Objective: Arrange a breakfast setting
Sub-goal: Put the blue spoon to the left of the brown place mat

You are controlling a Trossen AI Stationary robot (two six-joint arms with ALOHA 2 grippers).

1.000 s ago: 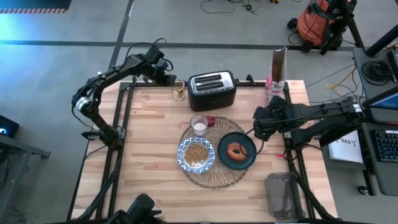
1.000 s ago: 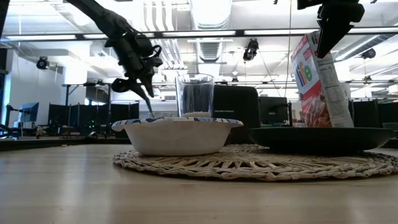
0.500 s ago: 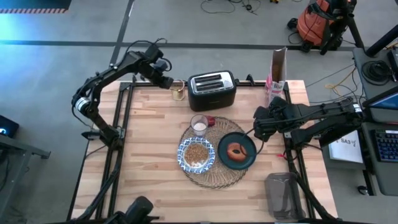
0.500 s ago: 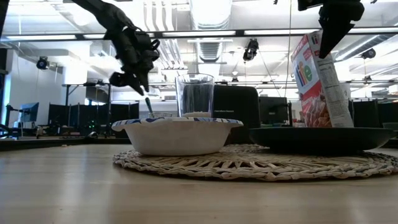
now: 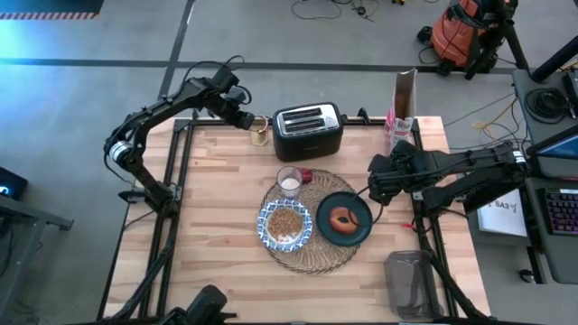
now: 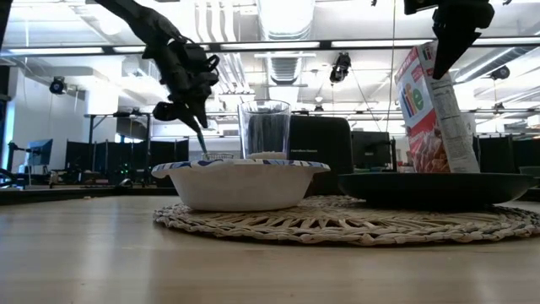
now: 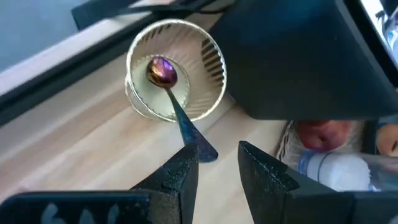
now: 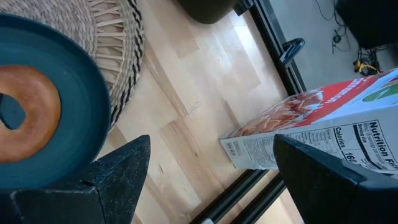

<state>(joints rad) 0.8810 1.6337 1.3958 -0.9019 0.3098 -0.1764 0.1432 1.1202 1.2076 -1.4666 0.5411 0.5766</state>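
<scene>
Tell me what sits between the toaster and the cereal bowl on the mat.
The small clear glass stands between the toaster and the bowl, at the placemat's far edge; the high view shows it.

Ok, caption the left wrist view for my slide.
Left tool open above a metal spoon standing in a small ribbed cup.

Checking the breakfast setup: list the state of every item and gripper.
Round woven straw placemat: flat on table, holding the setting.
Blue-and-white patterned bowl: filled with cereal.
Dark teal plate: carries brown ring-shaped pastry.
Small clear glass: upright, partly filled with white liquid.
Small cup: spoon standing inside.
Cereal box: upright.
Left gripper: open, over the spoon handle.
Right gripper: open, empty.
</scene>
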